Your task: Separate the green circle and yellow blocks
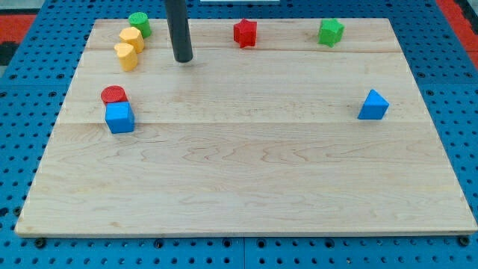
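The green circle (139, 23) sits at the board's top left. Two yellow blocks lie just below and left of it: one yellow block (132, 37) touches or nearly touches the green circle, and the other yellow block (126, 55) sits against the first. My tip (183, 59) is at the end of the dark rod. It stands to the right of the yellow blocks, a clear gap away, and touches no block.
A red star (245, 32) and a green star-like block (330, 31) lie along the top edge. A red circle (113, 95) touches a blue cube (119, 117) at the left. A blue triangle (373, 105) lies at the right. The wooden board (246, 179) rests on a blue pegboard.
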You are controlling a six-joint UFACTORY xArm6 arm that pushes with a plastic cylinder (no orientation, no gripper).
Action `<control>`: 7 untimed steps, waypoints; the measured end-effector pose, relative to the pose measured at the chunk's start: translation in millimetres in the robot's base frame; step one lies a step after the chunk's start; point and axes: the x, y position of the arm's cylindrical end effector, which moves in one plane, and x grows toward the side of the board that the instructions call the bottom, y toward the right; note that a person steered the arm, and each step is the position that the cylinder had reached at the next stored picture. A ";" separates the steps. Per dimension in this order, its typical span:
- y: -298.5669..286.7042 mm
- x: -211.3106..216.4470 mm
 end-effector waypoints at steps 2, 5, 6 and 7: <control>-155.6 37.0; -155.3 -90.1; -155.3 -90.1; -144.0 -90.1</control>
